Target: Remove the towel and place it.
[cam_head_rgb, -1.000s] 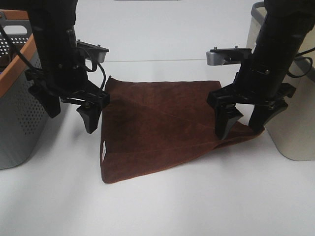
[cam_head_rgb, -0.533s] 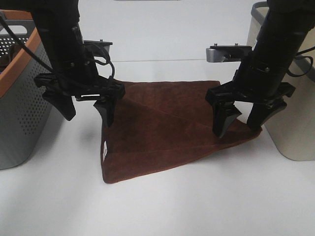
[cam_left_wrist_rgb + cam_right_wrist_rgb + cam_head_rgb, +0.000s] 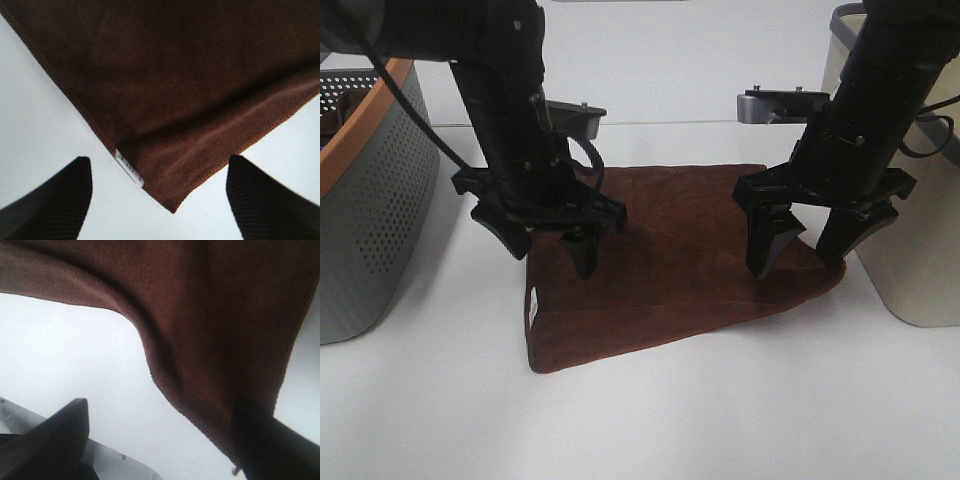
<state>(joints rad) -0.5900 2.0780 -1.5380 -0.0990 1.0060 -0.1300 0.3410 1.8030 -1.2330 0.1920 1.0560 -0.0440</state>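
towel: dark brown, lying flat on the white surface between the two baskets, one diagonal crease across it; small white tag on the edge toward the grey basket; the tag also shows in the left wrist view, near a corner of the cloth

left end effector: fingers spread wide, holding nothing, pointing down over the towel's side nearest the grey basket; one fingertip over the cloth, whether touching cannot be told

right end effector: fingers spread wide, straddling the towel's far-side corner; in the right wrist view one finger sits against the cloth edge, the other is apart from it over bare surface; nothing is clamped

grey basket: perforated wall, orange rim, beside the left arm

beige basket: beside the right arm, just past the towel's corner
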